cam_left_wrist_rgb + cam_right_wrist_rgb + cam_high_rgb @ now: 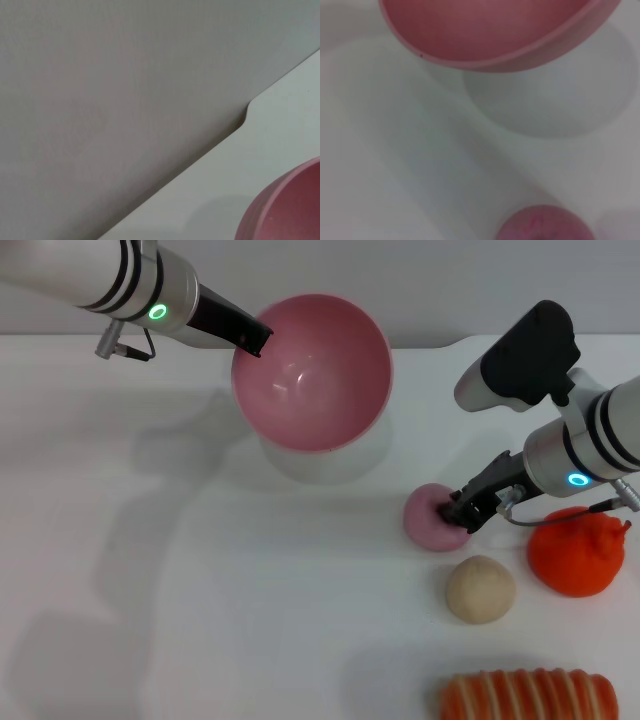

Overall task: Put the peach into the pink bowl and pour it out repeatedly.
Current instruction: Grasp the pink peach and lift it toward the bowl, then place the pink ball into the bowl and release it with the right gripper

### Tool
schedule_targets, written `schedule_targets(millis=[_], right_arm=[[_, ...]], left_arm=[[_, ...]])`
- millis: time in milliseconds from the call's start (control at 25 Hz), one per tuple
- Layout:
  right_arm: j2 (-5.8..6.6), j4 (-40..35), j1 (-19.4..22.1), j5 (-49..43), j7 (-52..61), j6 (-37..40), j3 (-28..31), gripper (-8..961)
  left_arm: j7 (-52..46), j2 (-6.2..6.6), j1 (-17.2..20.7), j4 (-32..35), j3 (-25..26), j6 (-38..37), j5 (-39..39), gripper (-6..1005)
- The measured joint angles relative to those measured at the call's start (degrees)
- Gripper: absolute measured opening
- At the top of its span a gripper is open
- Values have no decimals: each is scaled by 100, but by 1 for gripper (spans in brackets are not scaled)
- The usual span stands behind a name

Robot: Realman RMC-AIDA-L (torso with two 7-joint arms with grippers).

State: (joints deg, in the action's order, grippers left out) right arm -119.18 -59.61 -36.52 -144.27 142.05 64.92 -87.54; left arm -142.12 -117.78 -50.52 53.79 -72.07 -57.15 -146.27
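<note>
The left gripper [258, 340] clamps the rim of the bowl [312, 372] at its far-left edge and holds it above the table [150, 570], tilted so the empty inside faces the head camera; a round shadow lies under it. One dark finger shows plainly over the rim, inside the bowl. In the left wrist view only a curved piece of the bowl's rim, outer wall [285, 210] and inside shows at one corner, the rest cut off, with the table edge and a grey wall beyond.

The right gripper [462, 512] is down at the table with its dark fingertips against the right side of the peach [433, 517], which sits on the table well in front of and to the right of the bowl. Whether the fingers are closed on the peach or only touching it cannot be told; the tips overlap it and hide the contact. The right wrist view shows only the top of the peach [542, 226], cut off at the frame edge, and the bowl's rim [485, 62] farther off.

Just beside the right gripper, nearer the robot, lies a beige ball [481, 589]; an orange fruit [577, 551] sits under the right wrist. A striped orange item [530, 695] is cut off at the near edge.
</note>
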Motion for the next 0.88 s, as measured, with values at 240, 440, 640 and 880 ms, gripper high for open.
schedule_targets(millis=[240,440,640,880], right_arm=[[0,-158,54,0,16,76,-32,60],[30,-1305,551,-242,307,386,16,23],[4,-2785,1014,-854,577,749,399,22],[-7,-4187,1075,-884,578,1099,1007,21]], left_arm=[[0,0,14,0,0,8,9,41],[0,1,24,0,0,12,5,41],[0,8,25,0,0,2,1,41],[-5,6,25,0,-48,-13,6,41]])
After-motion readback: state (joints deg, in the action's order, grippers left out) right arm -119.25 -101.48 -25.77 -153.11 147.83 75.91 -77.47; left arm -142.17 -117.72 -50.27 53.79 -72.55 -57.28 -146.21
